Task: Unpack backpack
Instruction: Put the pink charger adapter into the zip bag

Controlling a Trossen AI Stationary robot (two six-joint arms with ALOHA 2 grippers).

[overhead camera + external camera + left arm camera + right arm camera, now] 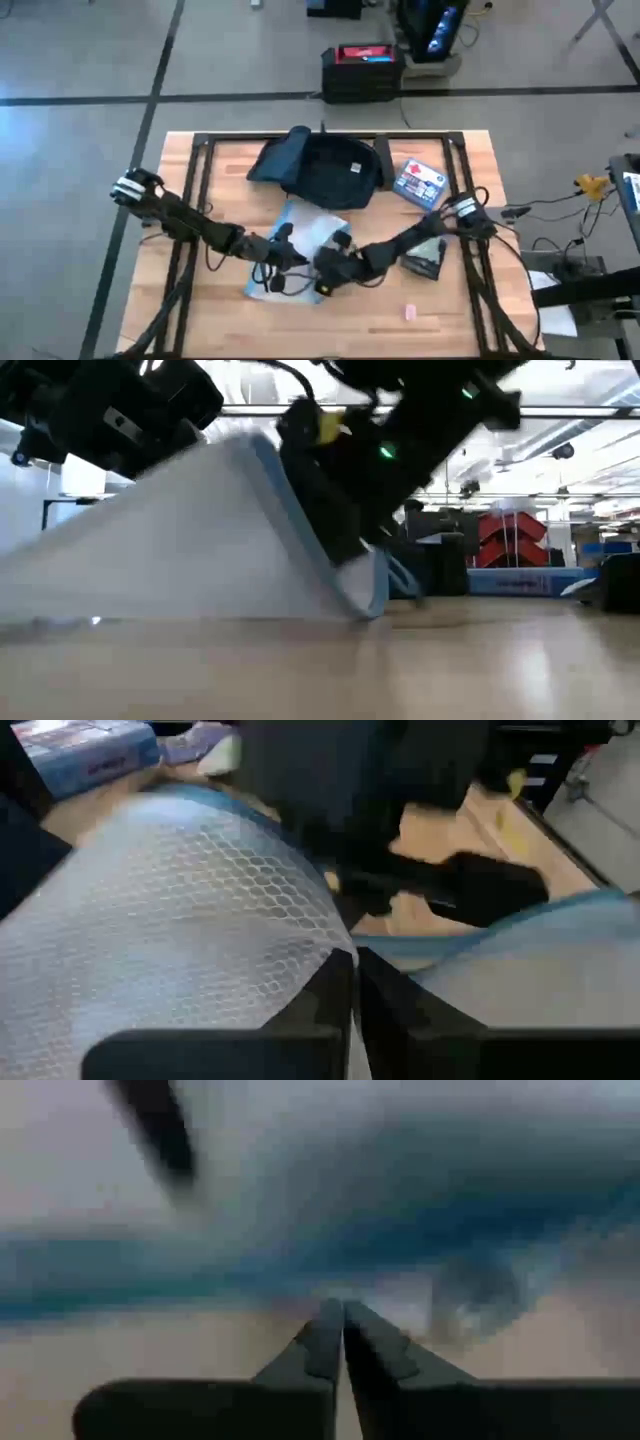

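The dark navy backpack lies flat at the table's far middle, touched by no gripper. Nearer, a clear bubble pouch with a blue border stands tilted, one side raised and its low edge on the wood. My left gripper is shut on the pouch at its raised edge. My right gripper is shut and reaches in from the right, close beside the pouch's blue border. My left gripper pinches the pouch's edge between its two fingers, coming slanting down from the table's left. The pouch is raised at that edge and slopes down to its low edge on the table. My right gripper's fingers lie along the pouch's blue border; whether they touch it cannot be told.
A small blue-white box lies right of the backpack. A dark flat item lies under the right arm and a small pink piece near the front edge. Bare wood shows at the front left.
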